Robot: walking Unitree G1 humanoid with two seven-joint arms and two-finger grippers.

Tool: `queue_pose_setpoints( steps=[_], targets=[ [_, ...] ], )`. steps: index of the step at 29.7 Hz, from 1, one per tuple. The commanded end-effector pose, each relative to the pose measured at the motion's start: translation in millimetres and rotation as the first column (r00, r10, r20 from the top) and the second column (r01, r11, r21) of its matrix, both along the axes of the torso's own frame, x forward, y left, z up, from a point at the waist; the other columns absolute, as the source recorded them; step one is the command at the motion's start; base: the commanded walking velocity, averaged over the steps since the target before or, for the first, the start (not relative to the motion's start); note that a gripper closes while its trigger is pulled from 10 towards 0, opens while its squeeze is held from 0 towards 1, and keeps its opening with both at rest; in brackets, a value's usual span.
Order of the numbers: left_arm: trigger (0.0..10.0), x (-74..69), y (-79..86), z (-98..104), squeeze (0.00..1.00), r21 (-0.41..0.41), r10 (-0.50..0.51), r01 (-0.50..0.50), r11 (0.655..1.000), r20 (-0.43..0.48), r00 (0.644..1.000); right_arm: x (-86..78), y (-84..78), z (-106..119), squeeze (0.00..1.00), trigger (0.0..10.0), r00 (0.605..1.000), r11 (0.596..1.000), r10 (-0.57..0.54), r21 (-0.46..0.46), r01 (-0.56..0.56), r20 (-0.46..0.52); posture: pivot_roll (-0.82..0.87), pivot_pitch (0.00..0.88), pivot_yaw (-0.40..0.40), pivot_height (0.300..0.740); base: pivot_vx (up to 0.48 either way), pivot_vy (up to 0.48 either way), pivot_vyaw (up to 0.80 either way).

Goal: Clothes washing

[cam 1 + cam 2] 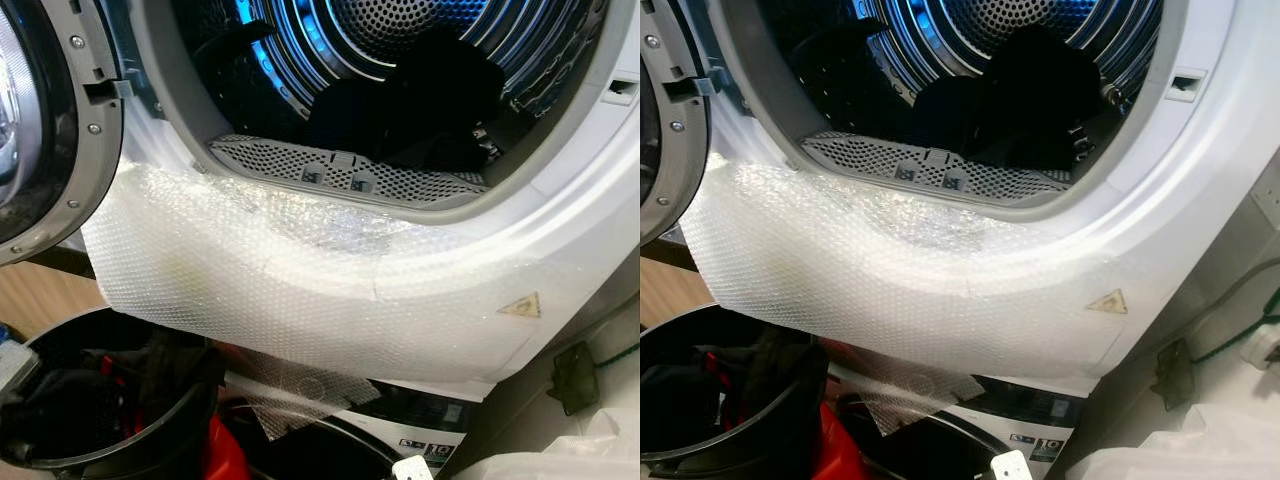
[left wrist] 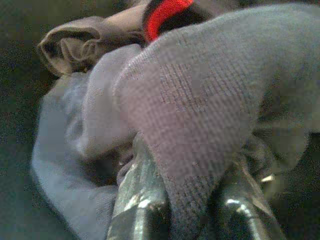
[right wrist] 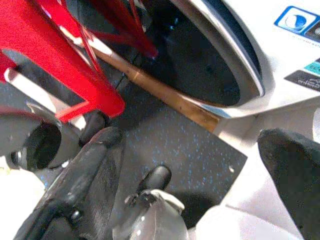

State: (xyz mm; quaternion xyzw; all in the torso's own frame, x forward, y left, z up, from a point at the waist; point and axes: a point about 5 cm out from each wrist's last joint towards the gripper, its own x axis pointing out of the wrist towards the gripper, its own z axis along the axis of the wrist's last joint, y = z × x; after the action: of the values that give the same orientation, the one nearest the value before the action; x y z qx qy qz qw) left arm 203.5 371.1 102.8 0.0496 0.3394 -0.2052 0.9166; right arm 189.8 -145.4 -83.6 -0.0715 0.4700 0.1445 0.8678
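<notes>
the left gripper [image 2: 185, 210] clenches a grey garment [image 2: 200, 100], seemingly mid-loading; next lift it into the open drum [image 1: 420, 60], while the right gripper [image 3: 190, 200] idles low with fingers spread apart.

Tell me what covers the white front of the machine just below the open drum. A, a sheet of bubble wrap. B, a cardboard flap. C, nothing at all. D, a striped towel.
A: a clear sheet of bubble wrap drapes over the white front panel beneath the drum opening, its small bubbles visible and its lower edge hanging toward the black basket.
</notes>
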Motion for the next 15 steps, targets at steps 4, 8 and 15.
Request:
queue_pose_setpoints(
  steps=[4,8,15],
  targets=[
    [0.0,-13.7,-29.6,37,0.00,-0.136,-0.098,0.134,0.982,0.243,0.965,5.6,0.3,3,0.00,10.0,1.000,1.000,-0.020,0.006,0.020,0.011,0.32,0.000,-0.043,0.740,0.000,0.000,0.00],
    [0.0,-23.4,-51.2,57,0.00,-0.225,-0.127,0.219,0.949,0.366,0.922,5.6,0.5,3,0.00,10.0,1.000,1.000,-0.004,0.004,0.004,0.008,0.34,0.000,-0.056,0.740,0.000,0.000,0.00],
    [0.0,-32.8,-93.1,114,0.00,-0.294,-0.156,0.376,0.879,0.567,0.809,9.1,1.1,4,0.00,10.0,1.000,1.000,0.012,-0.002,-0.012,0.013,0.37,0.000,-0.070,0.740,0.000,0.000,0.00]
  ],
)
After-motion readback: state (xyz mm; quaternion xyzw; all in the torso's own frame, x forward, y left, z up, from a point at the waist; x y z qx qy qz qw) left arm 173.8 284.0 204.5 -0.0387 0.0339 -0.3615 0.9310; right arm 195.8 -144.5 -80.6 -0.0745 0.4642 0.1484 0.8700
